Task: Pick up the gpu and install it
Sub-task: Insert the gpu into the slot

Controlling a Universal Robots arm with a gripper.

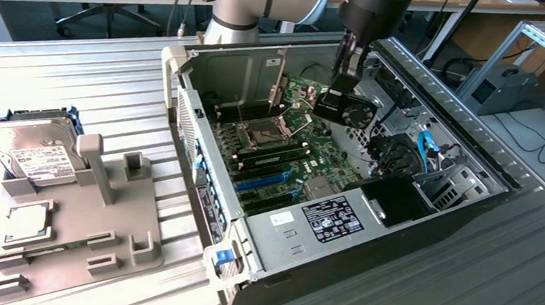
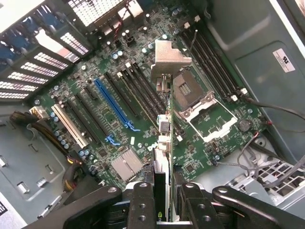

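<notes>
My gripper (image 1: 342, 91) hangs inside the open computer case (image 1: 274, 268), shut on the gpu (image 1: 350, 112), a black card with a round fan. In the exterior view the card hangs above the green motherboard (image 1: 283, 142), towards the case's far wall. In the wrist view the gpu (image 2: 162, 143) appears edge-on, running from between my two black fingers (image 2: 142, 202) out to its silver bracket (image 2: 170, 58). My gripper (image 2: 164, 202) holds the card above the board, over the strip between the black slots and the CPU socket (image 2: 202, 102). The long blue slot (image 2: 113, 104) lies off to one side.
On the exterior view's left, a grey fixture (image 1: 79, 236) holds a silver hard drive (image 1: 25, 148) with a white label. Memory sticks (image 1: 270, 154) sit in the board. Cables and a blue lead (image 1: 424, 150) crowd the case's right side. The power supply (image 1: 330, 220) fills the near end.
</notes>
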